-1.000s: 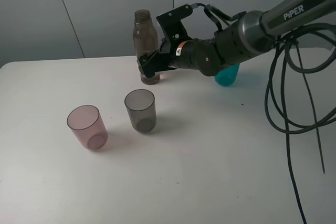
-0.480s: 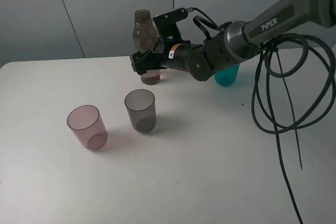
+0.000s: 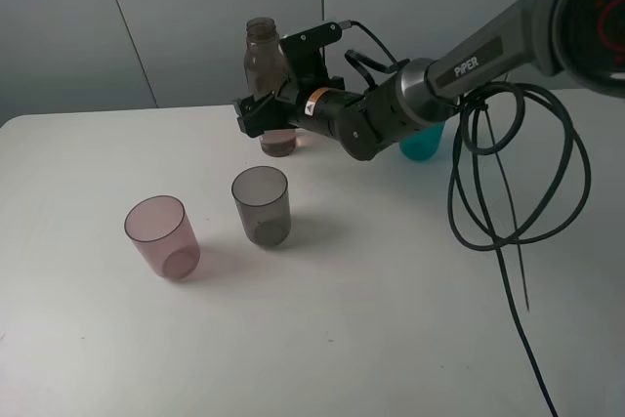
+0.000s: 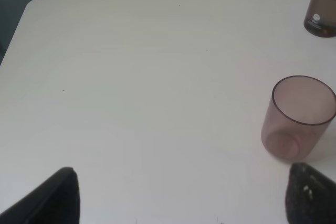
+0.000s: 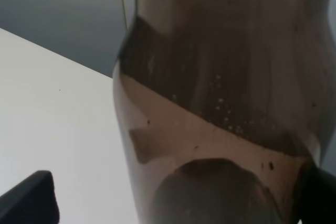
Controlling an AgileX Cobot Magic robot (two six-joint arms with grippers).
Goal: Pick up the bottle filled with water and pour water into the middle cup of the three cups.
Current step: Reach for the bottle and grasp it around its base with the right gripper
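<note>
Up front on the white table [image 3: 391, 319], seen from the high camera, the pink cup [image 3: 161, 236] stands upright. The middle cup [image 3: 262, 204], smoky grey and also upright, is just beside it toward the centre, and the two do not touch. Both look empty.

The left gripper [image 4: 181, 198] shows only in its own wrist view. Its two dark fingertips [image 4: 58, 198] sit wide apart with bare table between them and nothing in their grasp. The pink cup [image 4: 299, 119] stands close ahead of one tip.

Farther back, well beyond the middle cup, the bottle [image 3: 264, 61] stands upright near the table's far edge, its open threaded neck uppermost. The right gripper [image 3: 259, 116] has reached across the middle and sits at the bottle's lower half, so the neck and shoulders rise clear above it. In the right wrist view the bottle [image 5: 220, 103] fills the space between the fingers. One fingertip [image 5: 26, 198] is plainly clear of the bottle's wall, and the other lies at the bottle's edge; whether it touches cannot be told. The jaws are spread around the bottle and not closed on it. Liquid shows in the bottle's lower part.

Behind the right arm, the teal cup [image 3: 422, 144] is partly hidden. A black cable [image 3: 488, 202] loops down from the arm, and a grey wall [image 3: 195, 17] closes the back.
</note>
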